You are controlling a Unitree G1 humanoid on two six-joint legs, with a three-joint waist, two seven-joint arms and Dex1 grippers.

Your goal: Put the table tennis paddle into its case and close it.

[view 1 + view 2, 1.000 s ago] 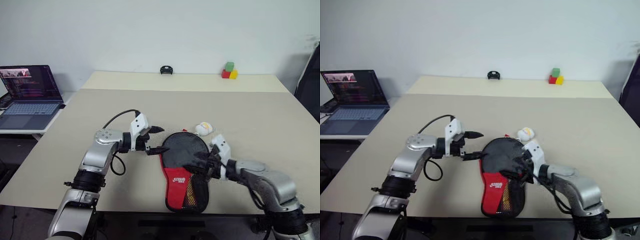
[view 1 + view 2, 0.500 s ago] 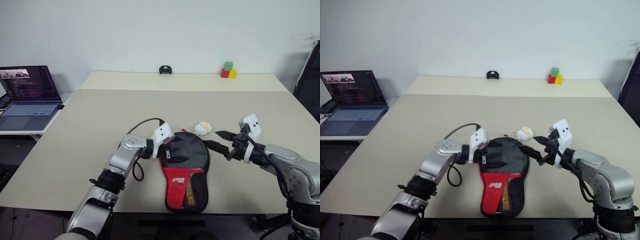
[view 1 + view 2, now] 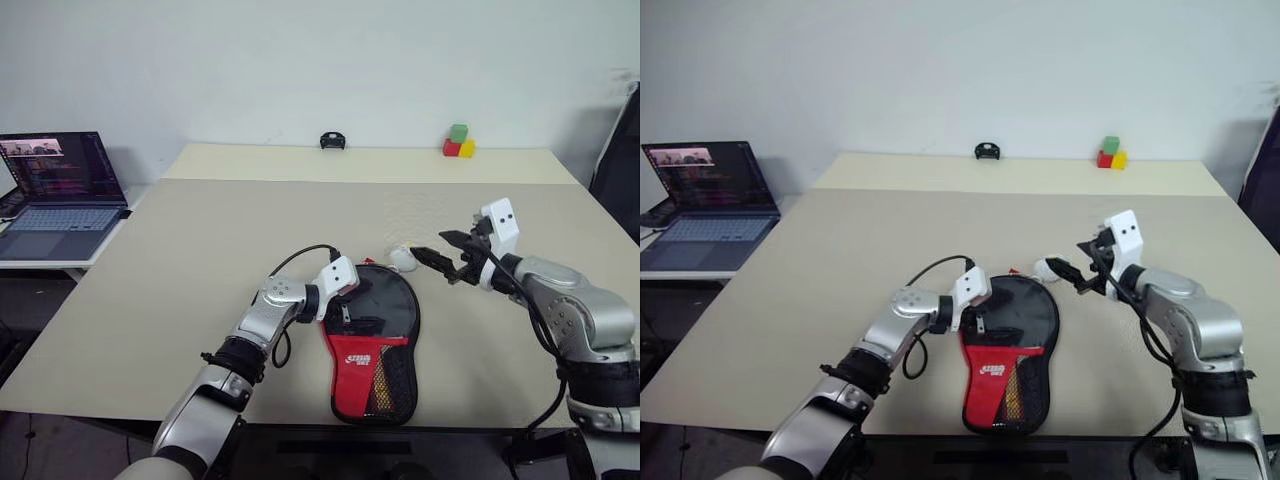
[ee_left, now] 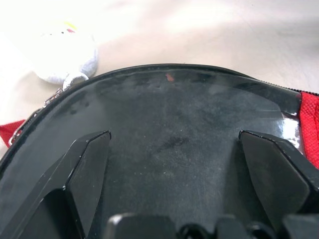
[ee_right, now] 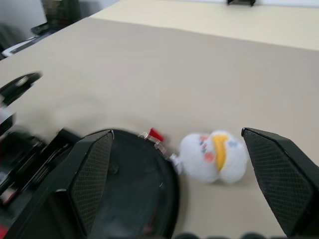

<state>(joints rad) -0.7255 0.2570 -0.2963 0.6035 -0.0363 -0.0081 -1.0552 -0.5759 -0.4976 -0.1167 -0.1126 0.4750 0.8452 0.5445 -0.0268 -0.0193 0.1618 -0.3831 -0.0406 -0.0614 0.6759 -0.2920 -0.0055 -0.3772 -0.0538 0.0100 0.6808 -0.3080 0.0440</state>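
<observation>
The case [image 3: 392, 300] lies flat near the table's front edge, with its round black part away from me and its red part with the white logo and mesh pocket towards me. Its ball charm [image 3: 403, 258] rests on the table just beyond the round end. My left gripper [image 3: 358, 318] is open and low over the black part, with its fingers [image 4: 89, 164] spread wide above the case [image 4: 169, 144]. My right gripper [image 3: 428, 245] is open and raised off the table to the right of the charm [image 5: 214, 155], pointing at it. The table tennis paddle is hidden.
A laptop [image 3: 60, 190] sits open on a side table at the left. At the table's far edge are a small black object [image 3: 333, 141] and a stack of coloured blocks [image 3: 457, 142]. A dark object [image 3: 622, 150] stands at the right border.
My left gripper has moved right and down, from beside the case to over its black part. My right gripper has lifted off the case and swung up and away to beside the charm.
</observation>
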